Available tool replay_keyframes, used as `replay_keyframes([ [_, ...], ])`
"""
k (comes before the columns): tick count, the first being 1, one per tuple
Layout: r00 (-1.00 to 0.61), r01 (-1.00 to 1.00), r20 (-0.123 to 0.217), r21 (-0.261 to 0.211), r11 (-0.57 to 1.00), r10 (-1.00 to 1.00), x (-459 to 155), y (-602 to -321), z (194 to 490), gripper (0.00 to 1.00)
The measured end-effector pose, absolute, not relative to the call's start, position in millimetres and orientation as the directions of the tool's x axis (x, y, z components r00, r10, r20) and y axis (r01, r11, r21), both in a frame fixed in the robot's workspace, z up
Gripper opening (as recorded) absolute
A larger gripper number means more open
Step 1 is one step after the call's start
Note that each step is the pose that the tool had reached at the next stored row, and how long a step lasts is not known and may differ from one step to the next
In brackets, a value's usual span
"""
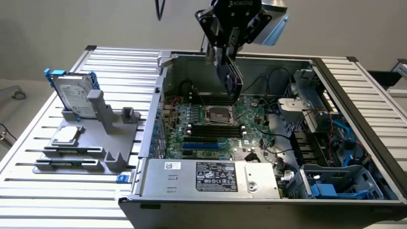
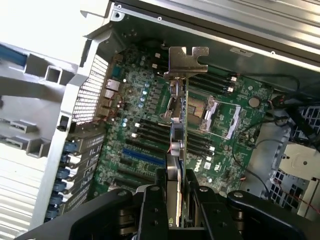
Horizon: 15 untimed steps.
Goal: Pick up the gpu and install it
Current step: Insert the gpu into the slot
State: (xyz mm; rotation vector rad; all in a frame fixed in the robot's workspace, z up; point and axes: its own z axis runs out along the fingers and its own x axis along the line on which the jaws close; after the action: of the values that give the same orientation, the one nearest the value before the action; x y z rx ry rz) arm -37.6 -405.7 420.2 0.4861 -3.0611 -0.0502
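Behind your bench you have a plain pale grey wall, a black cable hanging against it. Your table is ribbed silver slats, glaring bright at the exterior view's near left; grey floor lies beyond.

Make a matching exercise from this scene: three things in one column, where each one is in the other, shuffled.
1. thin green circuit card with silver bracket
2. silver hard drive with blue rails
3. small square silver chip

A. lying flat on the grey stand
B. gripped by the pincer over the open computer case
C. standing upright on the grey stand

Pairs: 1-B, 2-C, 3-A.
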Motion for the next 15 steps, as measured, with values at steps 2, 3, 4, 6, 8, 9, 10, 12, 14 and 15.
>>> replay_keyframes([
  [2,-0.938,-0.343,0.036,0.039,0.938,-0.345,-37.6,-405.7,419.4,0.26],
  [3,-0.932,-0.36,0.036,0.039,0.932,-0.362,-37.6,-405.6,419.0,0.26],
  [4,-0.925,-0.377,0.036,0.039,0.925,-0.379,-37.6,-405.6,418.6,0.26],
  [6,-0.911,-0.41,0.036,0.039,0.911,-0.412,-37.6,-405.7,417.9,0.26],
  [8,-0.895,-0.443,0.036,0.039,0.895,-0.445,-37.6,-405.6,417.0,0.26],
  [9,-0.887,-0.459,0.036,0.04,0.887,-0.461,-37.6,-405.6,416.6,0.26],
  [10,-0.878,-0.475,0.036,0.04,0.879,-0.477,-37.6,-405.6,416.1,0.26],
  [12,-0.861,-0.507,0.035,0.041,0.861,-0.508,-37.6,-405.7,415.1,0.26],
  [14,-0.841,-0.539,0.035,0.042,0.842,-0.54,-37.6,-405.6,414.1,0.26],
  [15,-0.831,-0.554,0.034,0.042,0.832,-0.555,-37.6,-405.6,413.5,0.26],
])
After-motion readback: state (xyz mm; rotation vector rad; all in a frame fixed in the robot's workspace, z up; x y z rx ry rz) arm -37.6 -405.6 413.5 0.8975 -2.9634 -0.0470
